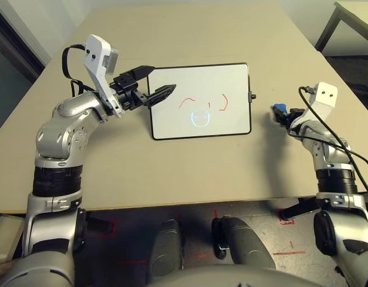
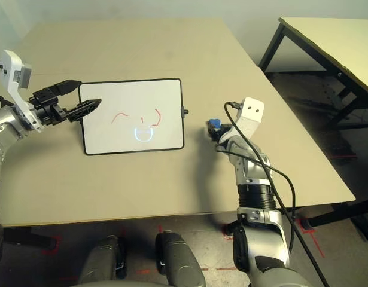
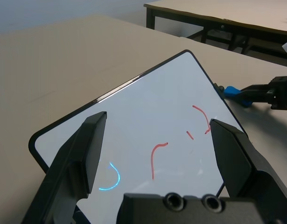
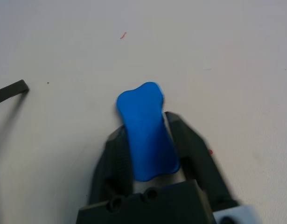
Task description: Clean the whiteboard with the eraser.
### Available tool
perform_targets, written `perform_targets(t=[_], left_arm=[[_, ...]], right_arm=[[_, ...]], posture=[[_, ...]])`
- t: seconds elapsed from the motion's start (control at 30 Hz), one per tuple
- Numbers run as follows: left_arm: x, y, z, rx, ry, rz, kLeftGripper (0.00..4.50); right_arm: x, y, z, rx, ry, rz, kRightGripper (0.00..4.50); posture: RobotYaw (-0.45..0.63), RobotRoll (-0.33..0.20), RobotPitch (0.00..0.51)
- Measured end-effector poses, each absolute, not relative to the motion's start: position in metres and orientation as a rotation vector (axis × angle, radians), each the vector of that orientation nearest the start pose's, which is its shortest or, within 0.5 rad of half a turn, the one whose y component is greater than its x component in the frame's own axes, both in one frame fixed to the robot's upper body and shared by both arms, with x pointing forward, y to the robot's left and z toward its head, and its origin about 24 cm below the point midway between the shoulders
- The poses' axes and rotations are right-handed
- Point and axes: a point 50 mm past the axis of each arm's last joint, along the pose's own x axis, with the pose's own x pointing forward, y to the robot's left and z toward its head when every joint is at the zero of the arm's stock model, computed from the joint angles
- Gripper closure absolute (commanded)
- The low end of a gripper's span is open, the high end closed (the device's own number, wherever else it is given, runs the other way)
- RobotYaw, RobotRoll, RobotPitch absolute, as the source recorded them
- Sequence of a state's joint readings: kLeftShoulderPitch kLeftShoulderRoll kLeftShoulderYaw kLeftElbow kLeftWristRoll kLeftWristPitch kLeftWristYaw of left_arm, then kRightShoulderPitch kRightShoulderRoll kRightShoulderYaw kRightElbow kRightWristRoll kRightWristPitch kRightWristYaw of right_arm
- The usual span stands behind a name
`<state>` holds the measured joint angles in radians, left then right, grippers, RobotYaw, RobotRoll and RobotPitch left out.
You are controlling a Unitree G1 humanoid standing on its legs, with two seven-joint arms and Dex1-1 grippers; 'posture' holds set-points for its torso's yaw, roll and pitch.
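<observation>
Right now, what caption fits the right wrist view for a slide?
Right end effector closed around the blue eraser, just above the bare table.

The whiteboard (image 1: 201, 101) lay flat on the worktop (image 1: 172, 179) just above the middle of the left eye frame, long sides running left to right. It was a white rectangle in a thin black frame with rounded corners, and a small black knob (image 1: 253, 96) stood out from its right short side. Red pen strokes (image 1: 222, 103) marked its middle, with a pale bluish curved glint beneath them. The eraser (image 1: 280, 110), a small bright blue bone-shaped block, sat at the right of the frame, apart from the board's right edge, pinched at its waist between the two black fingers of the right claw (image 4: 150, 140), its rounded end sticking out past the fingertips.
</observation>
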<state>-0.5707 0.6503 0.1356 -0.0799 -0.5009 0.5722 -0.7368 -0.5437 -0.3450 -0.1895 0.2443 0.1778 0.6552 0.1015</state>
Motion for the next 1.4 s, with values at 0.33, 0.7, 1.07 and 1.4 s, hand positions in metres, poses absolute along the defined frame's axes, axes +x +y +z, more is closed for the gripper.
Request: perform_targets(t=[0.33,0.7,1.07,1.4], left_arm=[[0.309,0.21,0.219,0.165,-0.073,-0.74,0.0],[0.309,0.21,0.218,0.166,-0.069,-0.735,0.0],[0.31,0.212,0.218,0.185,-0.07,-0.721,0.0],[0.31,0.212,0.217,0.189,-0.069,-0.718,0.0]], right_arm=[[0.34,-0.231,0.108,-0.017,0.3,-0.062,4.04],[0.34,-0.235,0.11,-0.002,0.277,-0.112,0.52],[0.342,-0.23,0.112,0.013,0.258,-0.1,0.03],[0.343,-0.223,0.111,0.024,0.248,-0.076,0.03]], posture=[[-0.08,0.0,0.124],[-0.08,0.0,0.123],[-0.08,0.0,0.121],[-0.07,0.0,0.123]])
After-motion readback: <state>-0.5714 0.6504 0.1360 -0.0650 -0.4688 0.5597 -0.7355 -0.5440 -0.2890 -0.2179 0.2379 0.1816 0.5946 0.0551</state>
